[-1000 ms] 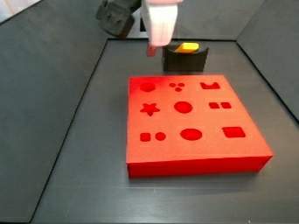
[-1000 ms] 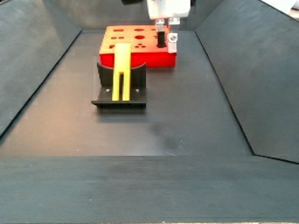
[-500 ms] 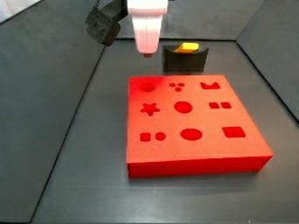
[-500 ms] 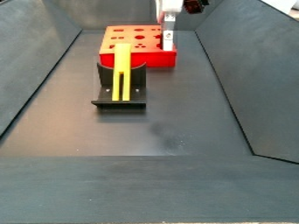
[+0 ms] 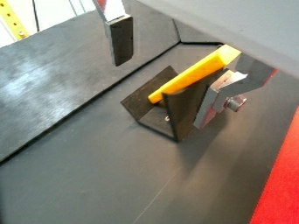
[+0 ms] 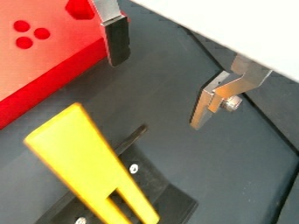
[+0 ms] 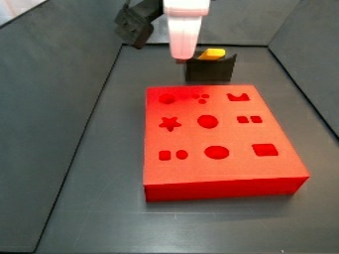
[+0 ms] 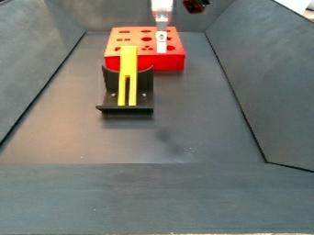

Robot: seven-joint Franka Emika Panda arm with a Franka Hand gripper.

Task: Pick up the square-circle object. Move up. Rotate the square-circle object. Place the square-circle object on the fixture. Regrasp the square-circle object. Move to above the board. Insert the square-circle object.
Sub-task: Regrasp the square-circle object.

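The yellow square-circle object (image 8: 128, 73) lies tilted in the notch of the dark fixture (image 8: 127, 103), with one end up; both wrist views show it too, as the yellow peg (image 5: 194, 73) (image 6: 86, 163) on the fixture (image 5: 170, 118) (image 6: 167, 204). The red board (image 7: 219, 139) (image 8: 143, 46) lies flat on the floor beside it. My gripper (image 7: 183, 55) (image 8: 161, 11) hangs in the air above, between board and fixture. It is open with nothing between the fingers (image 5: 121, 39) (image 6: 216, 98), and it touches nothing.
Dark sloping walls (image 7: 66, 89) (image 8: 240, 83) close in the floor on both sides. A corner of the board (image 6: 35, 52) lies close below one finger in a wrist view.
The gripper has stayed at the same height, near the top edge of a side view, and has shifted sideways toward the fixture. The yellow piece and the board have not moved.
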